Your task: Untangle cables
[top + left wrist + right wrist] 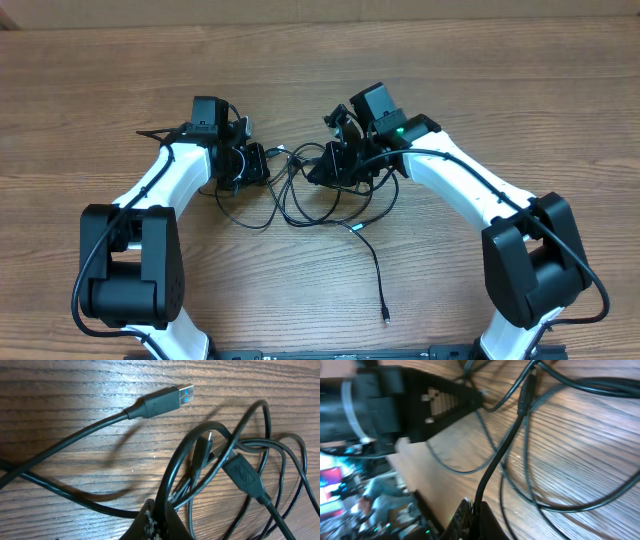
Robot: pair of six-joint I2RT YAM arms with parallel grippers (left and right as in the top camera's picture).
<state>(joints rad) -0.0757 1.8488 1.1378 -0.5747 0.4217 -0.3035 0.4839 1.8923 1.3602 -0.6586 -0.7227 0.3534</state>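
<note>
— Where do the cables (247, 477) sit against the claws?

— Between them. The left gripper (262, 165) and the right gripper (325, 170) face each other mid-table, each pinched tight on a thin black strand. The tangle loops from one set of fingertips to the other. One loose strand (376, 265) trails away toward the robot's base. A USB plug (165, 402) with a silvery, blue-lined tip lies on the wood just beyond the left claw.

— And the surface, the room?

— A brown wood-grain table (450, 60). Past its edge, the right wrist view gives only a blur of colour.
</note>
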